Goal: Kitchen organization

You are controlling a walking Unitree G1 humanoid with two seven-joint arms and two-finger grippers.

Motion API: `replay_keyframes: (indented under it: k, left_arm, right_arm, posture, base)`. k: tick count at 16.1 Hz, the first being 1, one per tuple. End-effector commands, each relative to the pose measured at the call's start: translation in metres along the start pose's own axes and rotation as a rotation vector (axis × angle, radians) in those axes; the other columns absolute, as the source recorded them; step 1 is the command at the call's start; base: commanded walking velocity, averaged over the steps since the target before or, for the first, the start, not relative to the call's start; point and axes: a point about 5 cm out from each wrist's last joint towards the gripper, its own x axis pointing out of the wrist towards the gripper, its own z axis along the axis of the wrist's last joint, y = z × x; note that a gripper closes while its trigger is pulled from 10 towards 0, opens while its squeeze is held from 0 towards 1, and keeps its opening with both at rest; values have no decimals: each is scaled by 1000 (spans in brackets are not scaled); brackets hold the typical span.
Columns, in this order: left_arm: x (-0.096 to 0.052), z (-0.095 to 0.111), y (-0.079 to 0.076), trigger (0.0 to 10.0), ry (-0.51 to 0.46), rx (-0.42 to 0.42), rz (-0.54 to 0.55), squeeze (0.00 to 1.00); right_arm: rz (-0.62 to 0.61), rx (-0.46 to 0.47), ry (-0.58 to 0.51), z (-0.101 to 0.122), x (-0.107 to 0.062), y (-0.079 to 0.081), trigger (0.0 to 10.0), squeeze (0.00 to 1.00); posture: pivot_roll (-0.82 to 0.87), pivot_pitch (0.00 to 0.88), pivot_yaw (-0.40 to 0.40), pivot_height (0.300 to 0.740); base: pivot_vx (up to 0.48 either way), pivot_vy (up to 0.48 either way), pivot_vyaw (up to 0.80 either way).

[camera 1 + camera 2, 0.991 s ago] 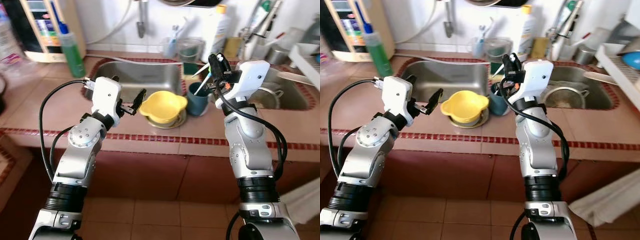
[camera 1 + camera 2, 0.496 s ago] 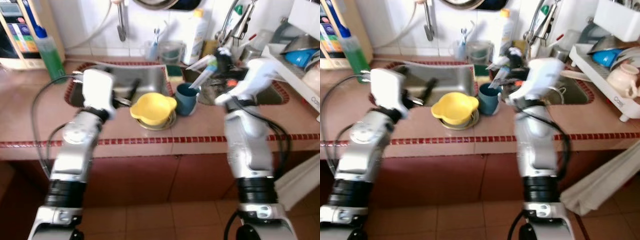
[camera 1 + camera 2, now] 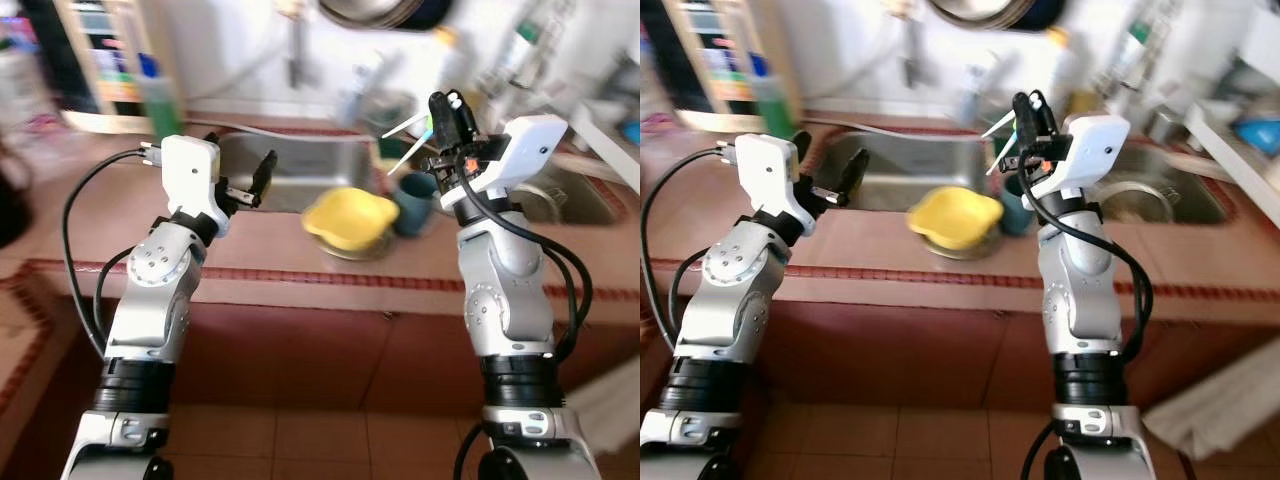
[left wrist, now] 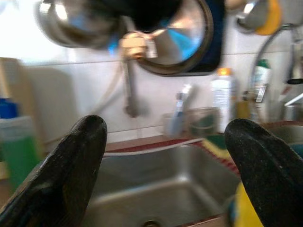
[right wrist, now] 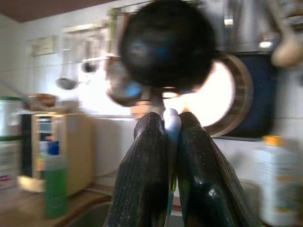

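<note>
Our right pincer (image 3: 441, 112) grips a toothbrush (image 3: 405, 128) tight above the blue cup (image 3: 414, 190), our left pincer (image 3: 262, 178) is open, so we should go slow.

Bright, even daylight fills the kitchen. The white tiled back wall (image 3: 230, 60) is washed out and smeared by motion blur, while the silver arms stay fairly sharp. Glare glints off the hanging steel pan (image 4: 182, 38). In the wrist views, the close black fingers (image 5: 147, 179) are fairly sharp.
</note>
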Motion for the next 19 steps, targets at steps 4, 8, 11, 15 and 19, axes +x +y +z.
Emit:
replay_keyframes:
  k: [4, 8, 11, 15, 19]
  left_arm:
    - [3, 5, -3, 10000, -23, 18, -1, 0]
    - [-5, 4, -7, 10000, -56, -4, -13, 0]
    - [-15, 2, -9, 10000, -68, -33, -49, 0]
    - [-25, -1, -7, 10000, -68, -49, -48, 0]
    - [-30, -1, -8, 10000, -70, -53, -40, 0]
  right_arm:
    - [17, -8, -24, 6, 1, 1, 10000, 0]
    - [92, -40, 45, -4, -13, 1, 10000, 0]
    - [229, -56, 89, -10, -25, 12, 10000, 0]
    - [277, -52, 119, -14, -32, 17, 10000, 0]
    - [311, -45, 132, -17, -34, 22, 10000, 0]
  posture:
    - [-44, 0, -5, 740]
    - [-49, 0, -2, 740]
    - [-50, 0, -1, 740]
    - [-44, 0, -2, 740]
    - [-36, 0, -10, 740]
  base:
    - [0, 0, 0]
    - [0, 0, 0]
    - [0, 0, 0]
    - [0, 0, 0]
    - [0, 0, 0]
